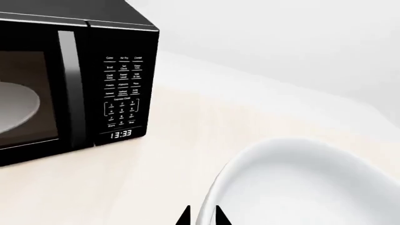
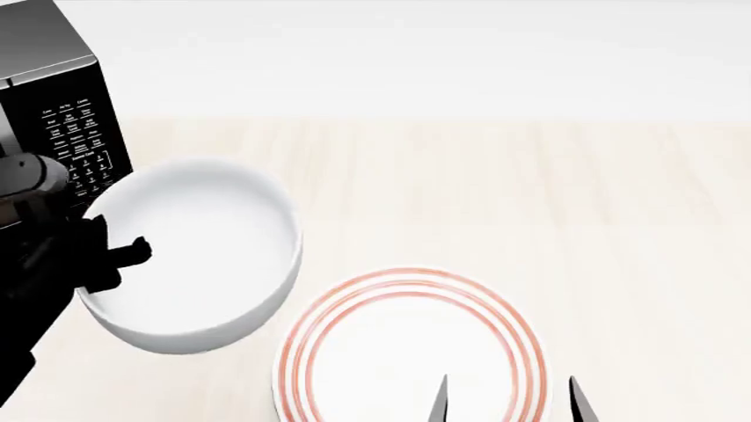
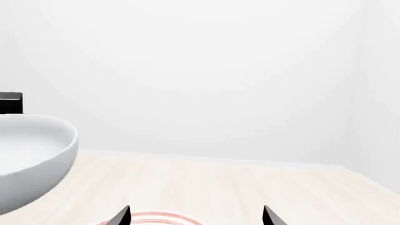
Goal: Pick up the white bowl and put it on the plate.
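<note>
The white bowl (image 2: 193, 255) is held in the air to the left of the red-ringed plate (image 2: 411, 347), tilted a little. My left gripper (image 2: 123, 257) is shut on the bowl's left rim, one finger inside and one outside. In the left wrist view the rim (image 1: 209, 206) runs between the two fingertips of the left gripper (image 1: 201, 218). My right gripper (image 2: 507, 400) is open and empty over the plate's right front part. In the right wrist view the bowl (image 3: 31, 159) hangs above the counter and the plate's rings (image 3: 159, 218) lie under the open right gripper (image 3: 195, 216).
A black microwave (image 2: 53, 114) stands at the back left, close behind the bowl; its keypad (image 1: 123, 91) and a dish inside show in the left wrist view. The pale wooden counter (image 2: 564, 220) extends right and ends at a white wall.
</note>
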{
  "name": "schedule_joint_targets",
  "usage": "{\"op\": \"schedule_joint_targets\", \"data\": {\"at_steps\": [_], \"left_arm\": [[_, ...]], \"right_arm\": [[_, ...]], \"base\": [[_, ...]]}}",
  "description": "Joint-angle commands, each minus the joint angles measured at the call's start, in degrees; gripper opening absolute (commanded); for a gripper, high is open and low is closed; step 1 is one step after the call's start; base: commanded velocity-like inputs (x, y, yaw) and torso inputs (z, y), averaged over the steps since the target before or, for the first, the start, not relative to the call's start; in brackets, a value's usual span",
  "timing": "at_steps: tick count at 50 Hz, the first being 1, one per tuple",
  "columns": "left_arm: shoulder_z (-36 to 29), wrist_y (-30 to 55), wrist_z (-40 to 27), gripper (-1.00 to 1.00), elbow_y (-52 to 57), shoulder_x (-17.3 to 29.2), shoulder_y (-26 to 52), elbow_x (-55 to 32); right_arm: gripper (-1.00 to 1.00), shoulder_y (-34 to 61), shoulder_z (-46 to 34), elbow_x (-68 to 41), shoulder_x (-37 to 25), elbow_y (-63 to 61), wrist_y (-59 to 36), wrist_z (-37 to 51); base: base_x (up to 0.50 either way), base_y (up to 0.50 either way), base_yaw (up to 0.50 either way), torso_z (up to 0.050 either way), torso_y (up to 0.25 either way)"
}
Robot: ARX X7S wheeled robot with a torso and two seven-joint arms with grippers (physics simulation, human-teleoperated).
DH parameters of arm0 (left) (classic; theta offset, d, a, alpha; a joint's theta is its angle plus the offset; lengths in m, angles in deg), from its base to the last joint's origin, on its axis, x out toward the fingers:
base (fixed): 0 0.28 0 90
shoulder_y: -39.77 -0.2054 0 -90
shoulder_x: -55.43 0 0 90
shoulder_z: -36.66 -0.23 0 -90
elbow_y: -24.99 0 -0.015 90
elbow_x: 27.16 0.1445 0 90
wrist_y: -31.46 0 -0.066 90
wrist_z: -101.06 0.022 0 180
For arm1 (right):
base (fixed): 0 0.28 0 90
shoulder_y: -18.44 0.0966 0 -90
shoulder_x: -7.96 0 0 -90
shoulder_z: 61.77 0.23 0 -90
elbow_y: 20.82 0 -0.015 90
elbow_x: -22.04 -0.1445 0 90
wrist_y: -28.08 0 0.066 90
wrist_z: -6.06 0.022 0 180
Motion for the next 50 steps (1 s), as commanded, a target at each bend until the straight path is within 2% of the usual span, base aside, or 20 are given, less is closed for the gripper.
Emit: {"op": "schedule_joint_targets", "data": {"at_steps": [1, 21, 35, 50], "left_arm": [[-7.8, -2.3, -5.9, -1.0, -3.5, -0.3, 1.4, -9.5], [-21.1, -13.6, -13.1, -1.0, -16.4, -0.2, 3.8, -22.5], [-30.6, -18.9, -17.0, -1.0, -20.5, -0.2, 5.6, -30.6], [-39.9, -28.2, -18.3, -1.0, -30.0, -0.2, 8.5, -37.0]], "right_arm": [[1.0, 0.1, -0.2, 0.0, -0.2, 0.0, 0.1, 0.2], [1.0, -0.1, 0.0, -0.6, -0.6, -0.1, 0.5, 0.4], [1.0, -0.1, -0.1, -0.8, -0.9, -0.6, 0.3, 0.6], [1.0, 0.2, -0.6, -0.9, -0.9, 0.6, 0.8, 0.5]], "base": [[0.0, 0.0, 0.0, 0.0, 0.0], [0.0, 0.0, 0.0, 0.0, 0.001], [0.0, 0.0, 0.0, 0.0, 0.001], [0.0, 0.0, 0.0, 0.0, 0.001]]}}
